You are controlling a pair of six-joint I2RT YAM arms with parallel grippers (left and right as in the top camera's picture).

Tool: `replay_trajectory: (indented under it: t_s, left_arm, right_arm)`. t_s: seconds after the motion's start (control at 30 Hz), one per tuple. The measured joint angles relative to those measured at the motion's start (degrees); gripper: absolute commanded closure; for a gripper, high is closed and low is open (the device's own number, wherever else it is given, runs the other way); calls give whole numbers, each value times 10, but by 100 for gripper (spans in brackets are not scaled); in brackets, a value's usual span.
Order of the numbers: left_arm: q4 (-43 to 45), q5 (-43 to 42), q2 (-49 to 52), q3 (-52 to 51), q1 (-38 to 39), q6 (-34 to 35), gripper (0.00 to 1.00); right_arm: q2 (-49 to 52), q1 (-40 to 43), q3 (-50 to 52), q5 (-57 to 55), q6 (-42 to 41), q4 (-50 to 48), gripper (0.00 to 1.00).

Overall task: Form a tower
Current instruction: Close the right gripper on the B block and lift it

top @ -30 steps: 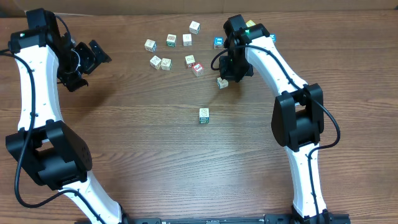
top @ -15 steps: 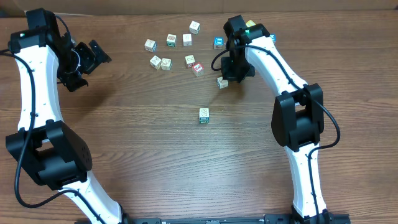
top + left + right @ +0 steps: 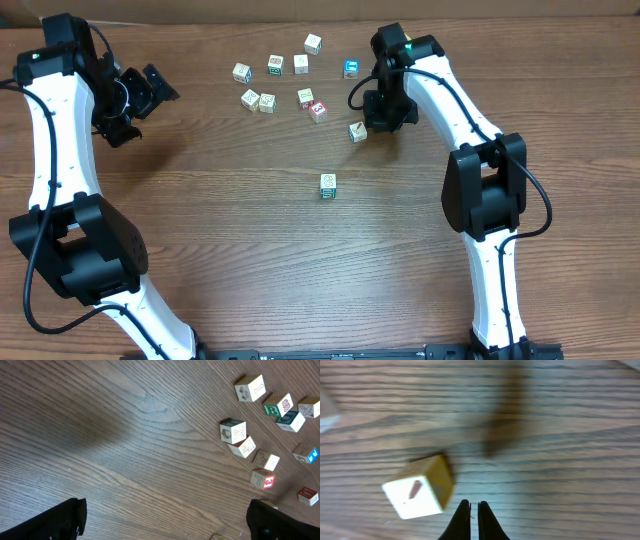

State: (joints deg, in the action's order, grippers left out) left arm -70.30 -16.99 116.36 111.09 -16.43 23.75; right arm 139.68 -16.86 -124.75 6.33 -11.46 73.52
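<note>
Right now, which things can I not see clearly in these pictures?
Tower: overhead looks straight down, so its cube count is hidden.
Cube by the right hand: right wrist view is blurred, print unreadable.
Left hand: left wrist view's bottom edge cuts off most of both fingers.
Loose cubes: prints too small overhead.

The wooden table [image 3: 230,240] bears scattered printed cubes [image 3: 267,102] and, apart, the tower [image 3: 327,185].

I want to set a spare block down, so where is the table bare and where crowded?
Bare: the wide wood between the left arm and the lone green-printed tower, and the near strip in front of it. Crowded: the loose cubes at the far edge.
</note>
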Motion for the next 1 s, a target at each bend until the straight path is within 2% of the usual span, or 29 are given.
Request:
replay_trajectory:
  t_s: [0.2, 0.53, 1.0]
  left_arm:
    - [0, 0, 0, 0, 0, 0, 0]
    - [0, 0, 0, 0, 0, 0, 0]
    - [0, 0, 0, 0, 0, 0, 1]
  right_arm:
    - [0, -1, -1, 57, 18, -10, 96]
    - [0, -1, 16, 74, 23, -49, 95]
    - [-4, 8, 29, -3, -9, -55, 94]
